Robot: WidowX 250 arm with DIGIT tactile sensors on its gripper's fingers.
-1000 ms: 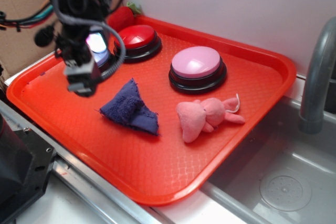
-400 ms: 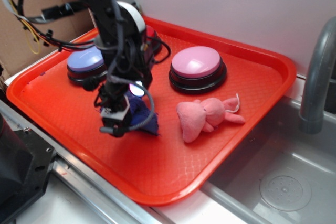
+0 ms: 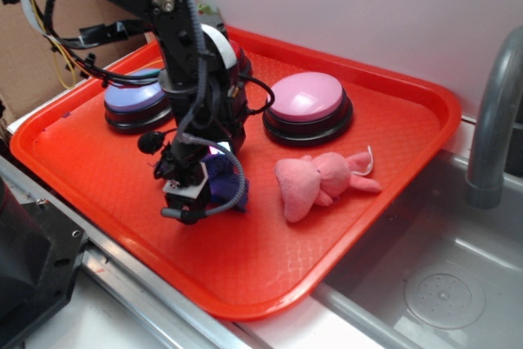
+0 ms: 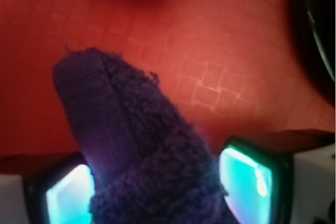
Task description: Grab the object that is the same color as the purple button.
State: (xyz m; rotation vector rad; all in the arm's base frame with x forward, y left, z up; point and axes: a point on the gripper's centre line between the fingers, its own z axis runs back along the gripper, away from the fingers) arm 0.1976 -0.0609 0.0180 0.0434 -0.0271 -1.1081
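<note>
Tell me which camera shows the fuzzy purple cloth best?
The wrist camera. There the purple cloth fills the middle, so you can see its fuzzy loops and frayed edge, sitting between the gripper's two glowing fingers. In the exterior view the arm covers most of the cloth, leaving just a dark patch on the red tray.

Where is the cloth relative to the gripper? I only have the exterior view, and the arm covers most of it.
Observer: In the wrist view, the purple cloth sits inside the gripper, with one of the fingers on each side.
Operator: Are they squeezing it?
Observer: The cloth fills the gap between them, but I cannot tell if it is pinched.
Operator: Is any cloth sticking out?
Observer: Yes, its folded tip reaches past the fingers over the red tray.
</note>
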